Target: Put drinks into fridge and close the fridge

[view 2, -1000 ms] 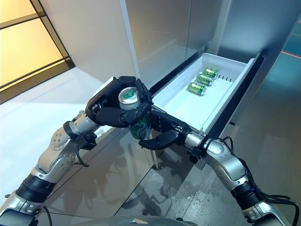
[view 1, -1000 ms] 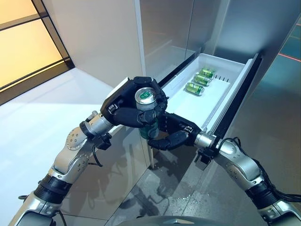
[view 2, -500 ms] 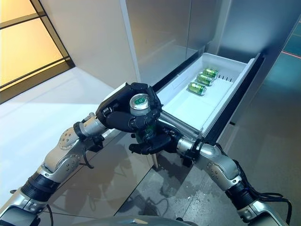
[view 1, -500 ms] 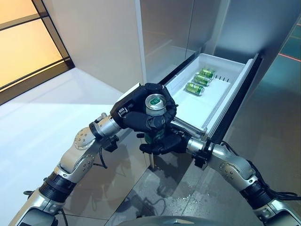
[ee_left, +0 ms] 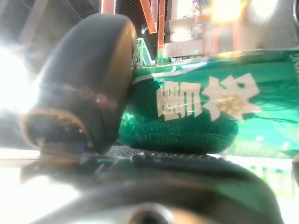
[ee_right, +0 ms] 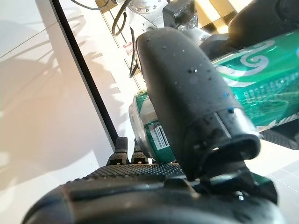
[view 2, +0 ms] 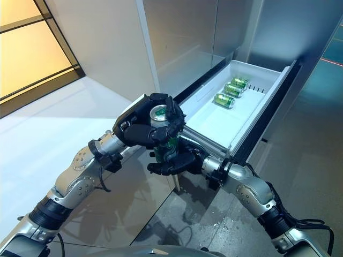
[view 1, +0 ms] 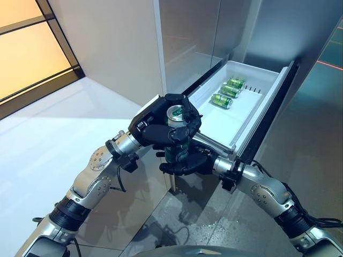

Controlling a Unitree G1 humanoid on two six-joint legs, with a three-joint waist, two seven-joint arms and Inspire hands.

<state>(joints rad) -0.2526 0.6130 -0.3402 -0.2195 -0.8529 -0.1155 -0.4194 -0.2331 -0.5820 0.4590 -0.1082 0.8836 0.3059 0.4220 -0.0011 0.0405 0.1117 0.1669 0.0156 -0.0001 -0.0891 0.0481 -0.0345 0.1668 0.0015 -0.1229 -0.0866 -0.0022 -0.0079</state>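
Note:
A green can (view 1: 177, 114) stands upright in the air just in front of the open white fridge drawer (view 1: 256, 114). My left hand (view 1: 158, 126) is curled round the can's upper part from the left. My right hand (view 1: 188, 162) is curled round its lower part from below. In the left wrist view the can (ee_left: 224, 107) lies against the palm under the thumb (ee_left: 88, 93). In the right wrist view the can (ee_right: 261, 79) lies behind the thumb (ee_right: 187, 93). More green cans (view 1: 227, 92) lie on their sides at the far end of the drawer.
The drawer stands pulled out toward the right, with its dark front panel (view 1: 270, 115) along its right side. Steel fridge doors (view 1: 187, 37) rise behind it. A pale wall panel (view 1: 107, 48) stands at the left.
Both hands have moved the can a little to the right, close to the drawer's near corner. My right hand has closed round the can's lower part.

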